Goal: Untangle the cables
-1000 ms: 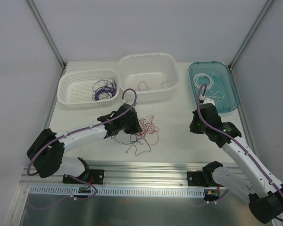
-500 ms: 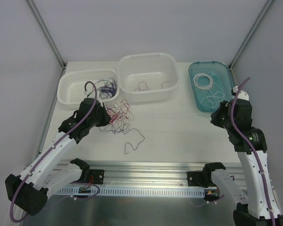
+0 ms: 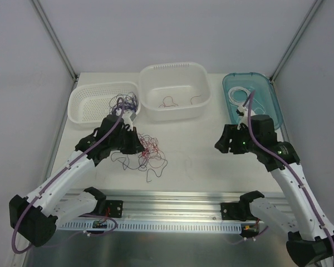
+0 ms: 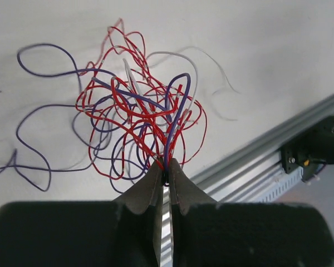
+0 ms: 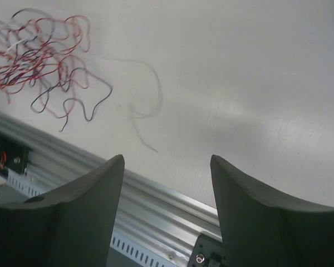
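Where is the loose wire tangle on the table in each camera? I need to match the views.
Top external: wire tangle on the table, left of centre.
Left wrist: wire tangle in the upper centre, pinched by the left gripper.
Right wrist: wire tangle in the top left corner.
Shared landmark: aluminium rail along the table's near edge, visible in all three.

the cables (image 4: 139, 117) are thin wires in smooth, faintly glossy plastic sheathing. the table (image 3: 200, 158) is matt and smooth – the rail (image 5: 156, 203) ribbed, brushed metal. the basket (image 3: 76, 105) is perforated matt plastic – the tray (image 3: 267, 83) translucent, glossy plastic.
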